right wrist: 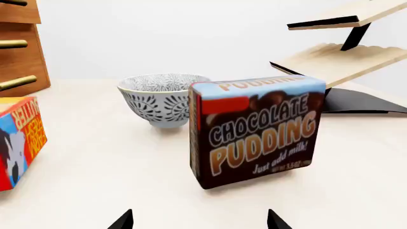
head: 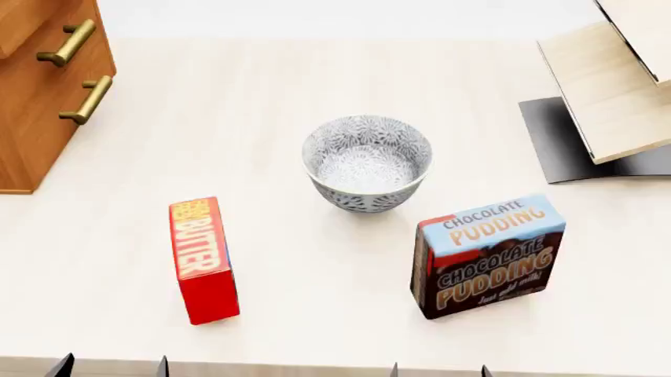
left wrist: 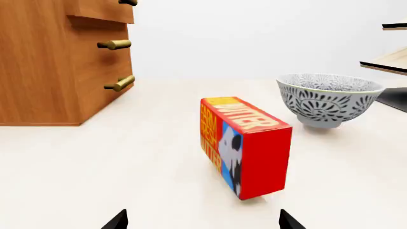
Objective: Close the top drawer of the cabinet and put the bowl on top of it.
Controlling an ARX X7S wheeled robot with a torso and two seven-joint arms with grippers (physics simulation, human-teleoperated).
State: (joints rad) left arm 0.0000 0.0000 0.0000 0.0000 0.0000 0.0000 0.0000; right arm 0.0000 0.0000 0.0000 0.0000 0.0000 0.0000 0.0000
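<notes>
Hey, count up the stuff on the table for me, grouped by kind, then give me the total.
Boxes: 2, the butter box and the chocolate pudding box
Bowls: 1, the bowl
Cabinets: 1, the cabinet
Racks: 1, the light-wood rack
Total: 5

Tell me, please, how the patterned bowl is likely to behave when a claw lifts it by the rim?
The bowl looks rigid and glazed, so its thin rim may be slippery and probably needs a firm pinch. It stands upright on a narrow foot, so a sideways nudge might tip or slide it. It appears empty, so likely light, with nothing to spill.
</notes>
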